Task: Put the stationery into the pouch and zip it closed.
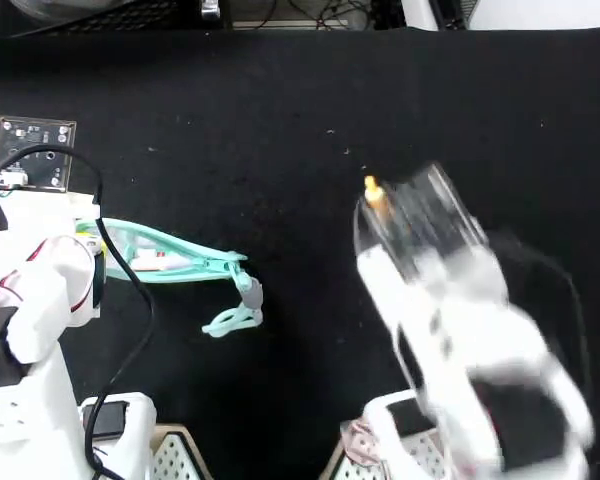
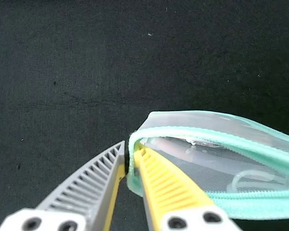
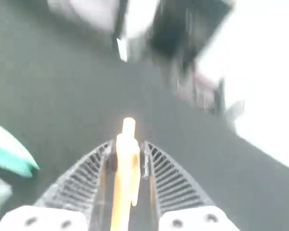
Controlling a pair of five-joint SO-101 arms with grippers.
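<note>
A mint-edged clear pouch (image 1: 175,262) is seen lying on the black tabletop (image 1: 280,100) at about 9 o'clock in the high view. Its long side runs from 9 toward 3 o'clock, and its zip pull (image 1: 238,318) trails off the far end at about 5 o'clock. In the left wrist view the left pincer (image 2: 130,153) is clamped on one end of the pouch's (image 2: 221,159) rim, with one grey finger outside and one yellow finger inside the mouth. The two zip lines are held apart there, so the mouth is open. Faint shapes are seen through the clear wall, but what they are cannot be told.

An orange pen (image 1: 372,190) is gripped by the right pincer (image 3: 126,147), the fingers pressed to either side of the pen's (image 3: 126,168) barrel and its tip left jutting past them. It is held at about 2 o'clock from the pouch, well apart from it.

A small circuit board (image 1: 35,152) is found at 10 o'clock on the tabletop, and a black cable (image 1: 132,300) is draped across the left arm.
</note>
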